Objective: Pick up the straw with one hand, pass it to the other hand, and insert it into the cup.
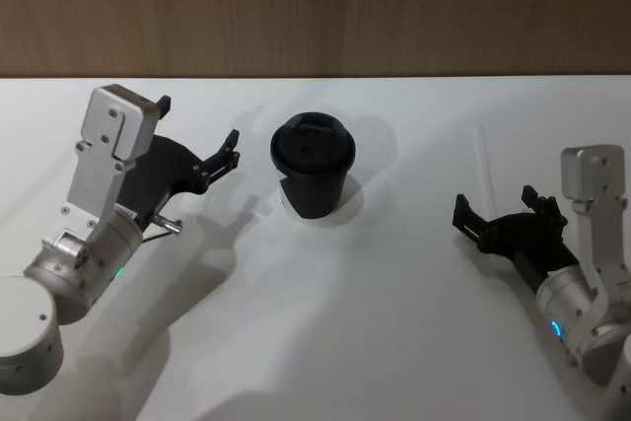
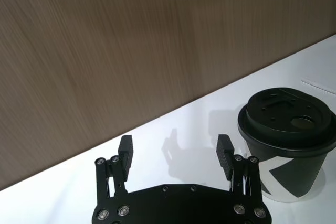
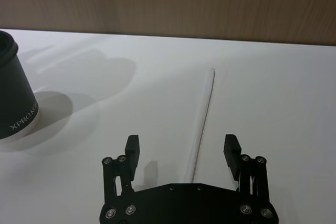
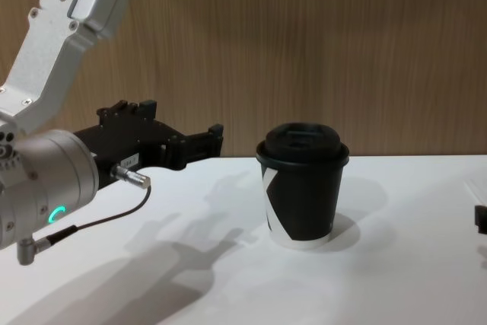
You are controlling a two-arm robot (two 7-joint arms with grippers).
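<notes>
white tabletop (image 1: pixel 394 322) is holding one black lidded paper cup (image 1: pixel 314 170) and one thin white straw (image 3: pixel 202 124), well apart. two wide-spread grippers are hovering: left gripper (image 2: pixel 175 145) beside the cup, right gripper (image 3: pixel 181 142) over the straw's end.

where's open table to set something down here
Widest bare table lies in front of the cup, nearer the robot. Another patch sits between cup and straw. Crowded: left gripper beside the cup, right gripper at the straw.

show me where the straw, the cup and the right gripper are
the straw (image 3: pixel 201 124), right wrist view, middle of its length
the cup (image 4: pixel 308 202), chest view, front of its black wall
the right gripper (image 3: pixel 181 142), right wrist view, midway between its open fingertips
</notes>
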